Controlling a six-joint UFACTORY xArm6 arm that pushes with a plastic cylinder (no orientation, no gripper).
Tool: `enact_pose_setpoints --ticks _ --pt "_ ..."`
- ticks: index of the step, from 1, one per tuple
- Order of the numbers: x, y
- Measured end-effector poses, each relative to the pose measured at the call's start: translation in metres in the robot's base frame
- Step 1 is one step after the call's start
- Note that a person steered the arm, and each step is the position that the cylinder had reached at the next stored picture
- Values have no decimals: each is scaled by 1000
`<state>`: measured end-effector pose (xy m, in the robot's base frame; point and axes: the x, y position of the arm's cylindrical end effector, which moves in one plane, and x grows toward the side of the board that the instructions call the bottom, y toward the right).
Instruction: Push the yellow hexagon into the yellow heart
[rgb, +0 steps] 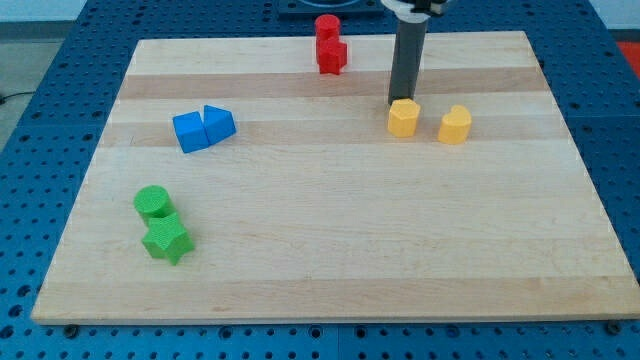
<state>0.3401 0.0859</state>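
The yellow hexagon (403, 118) lies on the wooden board in the upper right part of the view. The yellow heart (455, 125) lies a short gap to its right, not touching it. My tip (398, 102) is at the lower end of the dark rod, right at the hexagon's top-left edge, touching it or nearly so.
A red cylinder (326, 27) and a red block (333, 54) sit together near the board's top edge. A blue cube (190, 131) and a blue triangular block (219, 123) touch at the left. A green cylinder (153, 203) and a green star (166, 240) sit at the lower left.
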Motion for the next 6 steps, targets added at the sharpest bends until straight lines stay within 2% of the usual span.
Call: enact_pose_setpoints --ticks 3,4,6 --pt "8 -46" --pt "29 -41" --pt "58 12"
